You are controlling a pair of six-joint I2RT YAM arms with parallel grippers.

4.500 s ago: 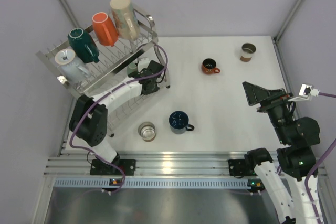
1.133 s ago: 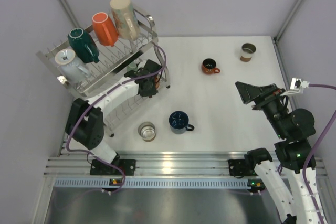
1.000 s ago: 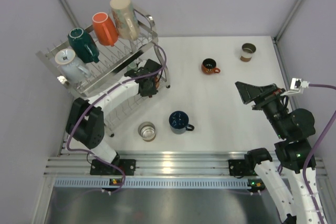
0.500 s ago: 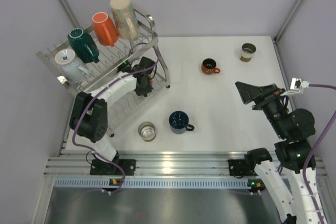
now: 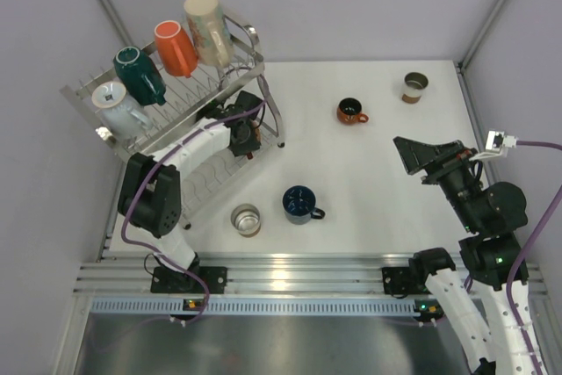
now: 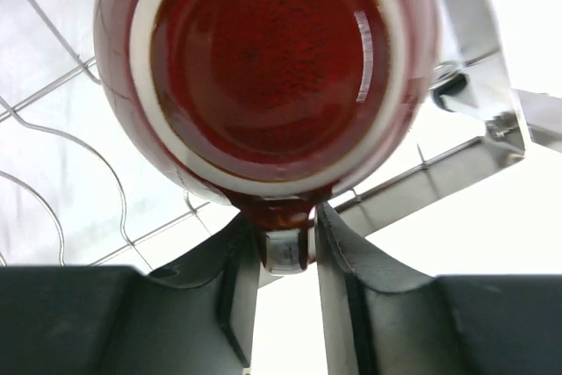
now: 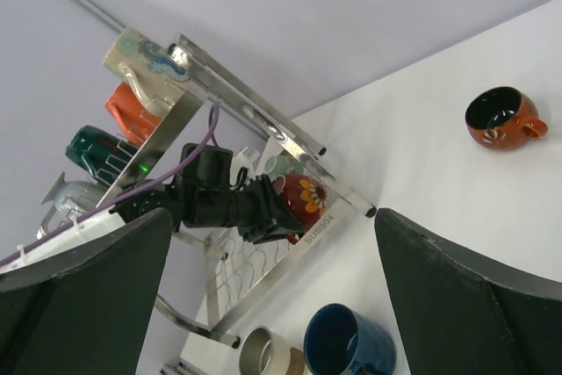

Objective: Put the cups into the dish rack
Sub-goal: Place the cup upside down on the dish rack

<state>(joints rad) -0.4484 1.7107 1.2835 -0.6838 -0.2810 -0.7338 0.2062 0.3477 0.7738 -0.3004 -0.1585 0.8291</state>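
Observation:
My left gripper [image 5: 243, 135] is opening around the handle of a red flowered mug [image 6: 272, 68], which is mouth-first inside the lower tier of the steel dish rack [image 5: 252, 44]. The mug also shows in the right wrist view [image 7: 305, 199]. A pale blue cup [image 5: 117, 105], a dark teal cup [image 5: 139, 75], an orange cup [image 5: 176, 47] and a tall beige cup [image 5: 208, 28] lie on the upper tier. A navy mug [image 5: 300, 204], a steel-and-beige cup [image 5: 246, 219], an orange-brown mug [image 5: 351, 111] and a small brown cup [image 5: 414, 86] stand on the table. My right gripper [image 5: 411, 155] is open and empty, held high.
The rack's frame bar [image 6: 465, 50] and wavy wires [image 6: 53, 129] sit close around the red mug. A mint cup [image 7: 292, 167] sits in the lower tier behind it. Grey walls close in the table at the left, back and right.
My left gripper has stayed almost in place with the red mug under the rack's upper tier. The right arm shifted slightly left early on and has held still since.

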